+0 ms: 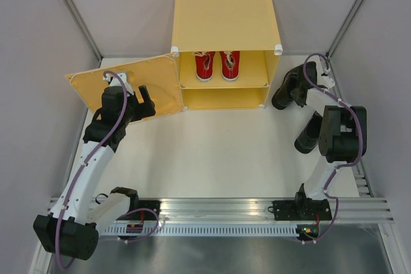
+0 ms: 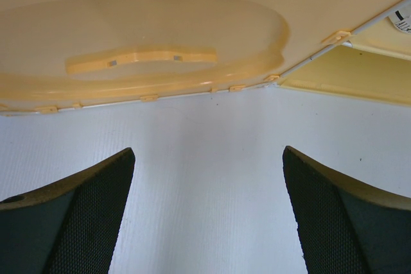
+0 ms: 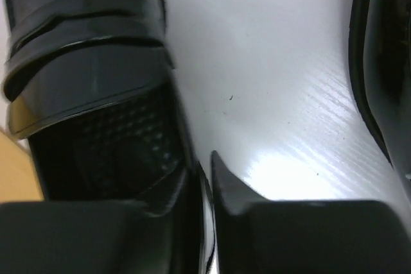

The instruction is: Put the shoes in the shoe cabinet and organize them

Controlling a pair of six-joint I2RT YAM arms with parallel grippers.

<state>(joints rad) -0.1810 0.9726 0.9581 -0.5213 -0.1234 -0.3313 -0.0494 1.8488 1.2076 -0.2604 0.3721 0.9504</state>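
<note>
Left gripper [image 2: 207,158] is held open before the cabinet door [image 2: 160,30], far-left edge. Red sneakers [image 1: 205,65] are set on the upper shelf [image 1: 253,72]. At the far-right corner, a black shoe [image 3: 83,62], judged stiff and slippery, is clamped at its rim by the right gripper [image 3: 204,178].

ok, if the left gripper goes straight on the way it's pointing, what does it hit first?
The shoe cabinet's open door, probably near its lower edge. The left gripper, fingers apart, faces the door's embossed inner side, well above the white table, with nothing between. The distance is hard to judge.
</note>
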